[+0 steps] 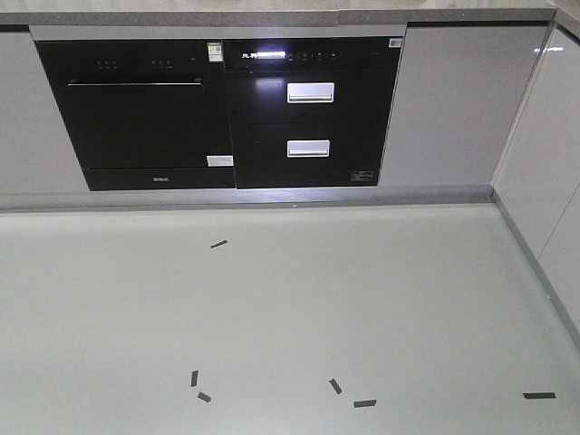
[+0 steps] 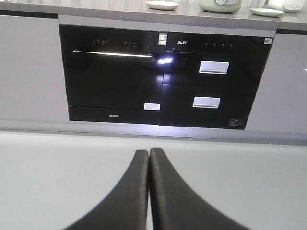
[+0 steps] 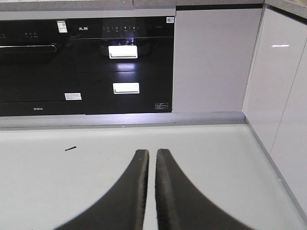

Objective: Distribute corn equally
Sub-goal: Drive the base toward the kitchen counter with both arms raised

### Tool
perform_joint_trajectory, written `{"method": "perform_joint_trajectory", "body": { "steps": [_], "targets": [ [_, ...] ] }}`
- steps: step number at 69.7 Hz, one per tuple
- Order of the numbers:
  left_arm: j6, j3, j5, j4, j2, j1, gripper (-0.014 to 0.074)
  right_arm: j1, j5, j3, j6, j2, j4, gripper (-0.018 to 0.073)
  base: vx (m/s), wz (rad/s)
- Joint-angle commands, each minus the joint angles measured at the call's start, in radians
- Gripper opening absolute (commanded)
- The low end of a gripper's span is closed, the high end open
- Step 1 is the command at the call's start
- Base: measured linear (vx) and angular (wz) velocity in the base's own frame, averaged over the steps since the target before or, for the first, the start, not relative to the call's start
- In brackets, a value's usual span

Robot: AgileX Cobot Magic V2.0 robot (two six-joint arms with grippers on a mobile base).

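Corn is not in sight in any of the three views, so where it lies cannot be told. The left gripper (image 2: 149, 152) hangs over a pale floor (image 2: 43, 172) with its two dark curved fingers (image 2: 134, 187) pressed together at the tips and nothing between them. The right gripper (image 3: 152, 153) is over the same floor, its fingers (image 3: 168, 191) drawn close with only a thin slit left between them, also pinching nothing. Ahead of both stands a run of grey cabinets (image 1: 449, 100) with a black oven (image 1: 136, 109) built in on the left. Just beside the oven is a black drawer unit (image 1: 308, 118) with two white handles (image 1: 311, 91), one above the other. In the left wrist view the counter (image 2: 96, 8) above carries a white plate (image 2: 162, 5) and a pale green plate (image 2: 266, 12). Short dark strips of tape (image 1: 364, 403) lie scattered on the floor in the front view.
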Motion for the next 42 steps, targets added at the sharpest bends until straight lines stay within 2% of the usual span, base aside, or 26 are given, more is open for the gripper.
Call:
{"method": "perform_joint_trajectory", "body": {
  "steps": [1, 42],
  "targets": [
    [-0.004, 0.000, -0.078, -0.005, -0.015, -0.007, -0.0009, -0.006, -0.072, 0.006, 0.000, -0.008, -0.009, -0.0011, 0.04, -0.03],
    [-0.004, 0.000, -0.078, -0.005, -0.015, -0.007, -0.0009, -0.006, -0.072, 0.006, 0.000, -0.008, -0.009, -0.0011, 0.06, -0.05]
  ]
}}
